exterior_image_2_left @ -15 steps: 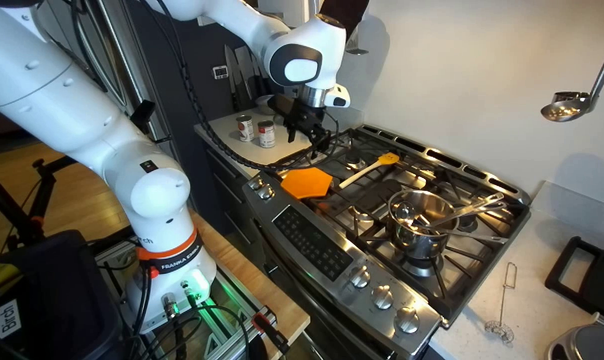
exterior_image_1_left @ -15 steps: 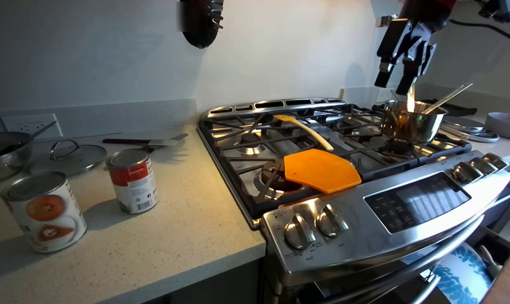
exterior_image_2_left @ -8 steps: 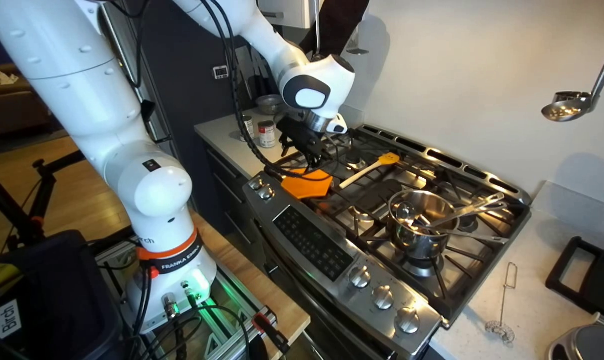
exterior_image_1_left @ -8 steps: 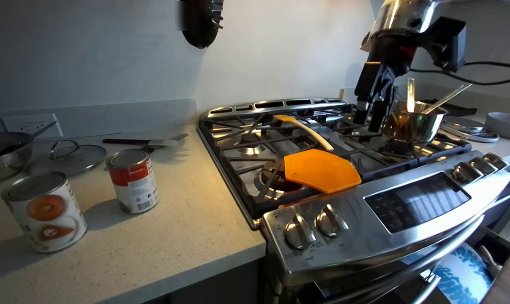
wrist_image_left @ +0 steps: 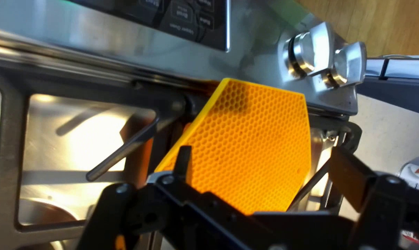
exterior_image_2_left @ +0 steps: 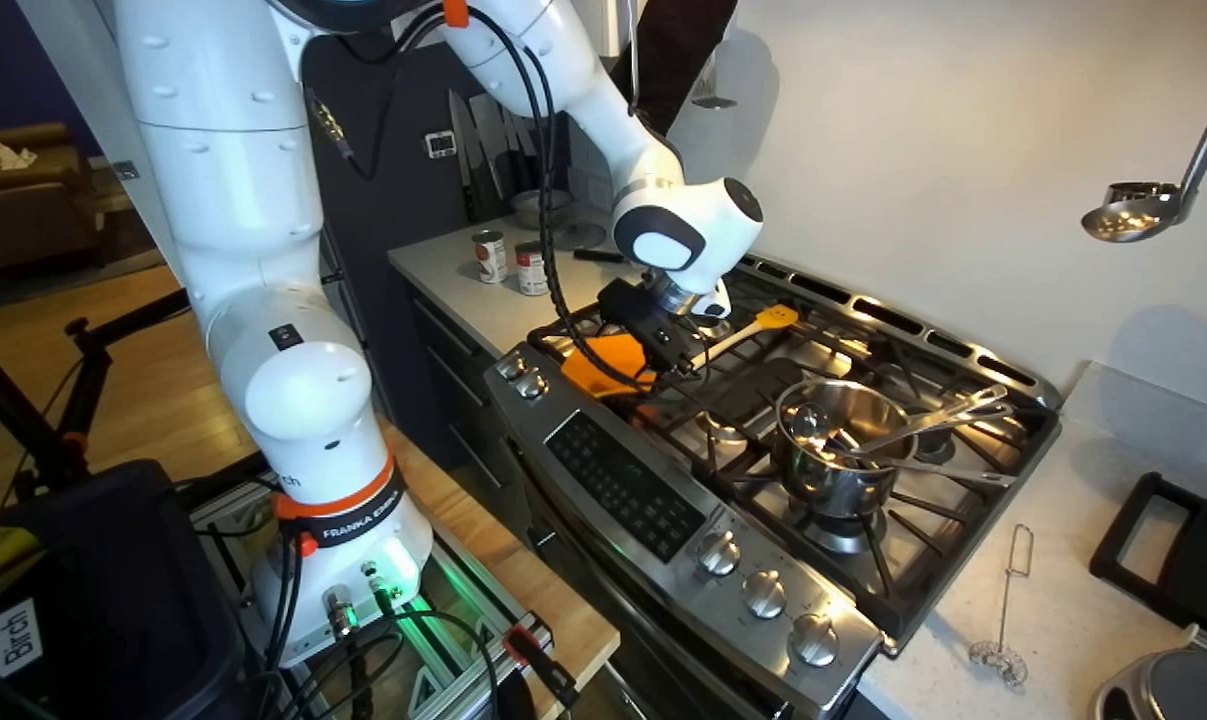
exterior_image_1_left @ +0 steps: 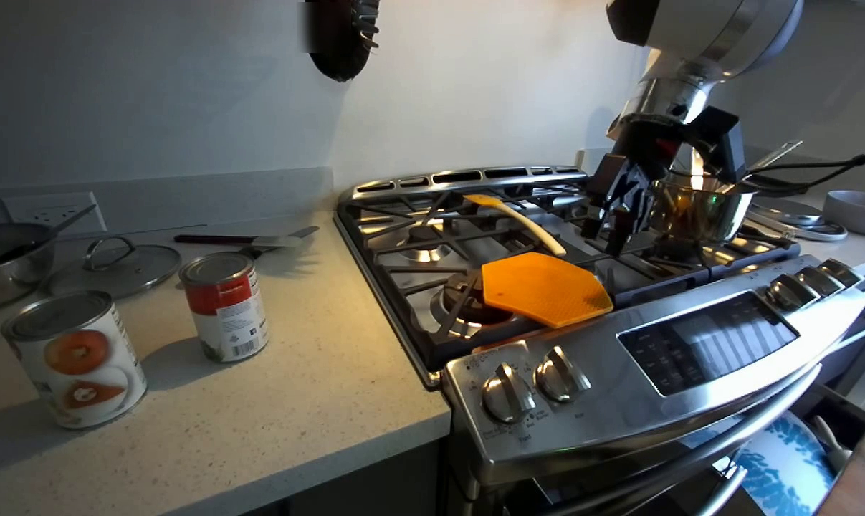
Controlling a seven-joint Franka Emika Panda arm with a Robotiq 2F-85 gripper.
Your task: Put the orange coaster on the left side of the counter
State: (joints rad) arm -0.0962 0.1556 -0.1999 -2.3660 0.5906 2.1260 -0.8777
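Note:
The orange coaster (exterior_image_1_left: 547, 290) is a flat hexagon lying on the stove's front burner grate, overlapping the front edge. It also shows in an exterior view (exterior_image_2_left: 601, 362), partly behind the gripper and a cable, and fills the middle of the wrist view (wrist_image_left: 258, 139) with its honeycomb texture. The speckled counter (exterior_image_1_left: 332, 401) lies beside the stove and also shows in the wrist view (wrist_image_left: 386, 125). My gripper (exterior_image_1_left: 605, 236) hangs low over the stove near the coaster, apart from it. In the wrist view the gripper (wrist_image_left: 266, 168) is open and empty, its fingers spread.
Two cans (exterior_image_1_left: 224, 308) (exterior_image_1_left: 77, 362) stand on the counter. Behind them are a glass lid (exterior_image_1_left: 120, 269), a pan (exterior_image_1_left: 9, 265) and a spatula (exterior_image_1_left: 239, 241). A yellow spatula (exterior_image_1_left: 525, 226) and a steel pot (exterior_image_1_left: 704, 215) with utensils sit on the grates. Knobs (exterior_image_1_left: 507, 394) line the stove's front.
The arm has come down toward the stove. The gripper is lower and closer to the coaster, and the arm's elbow has swung over. The coaster has not moved.

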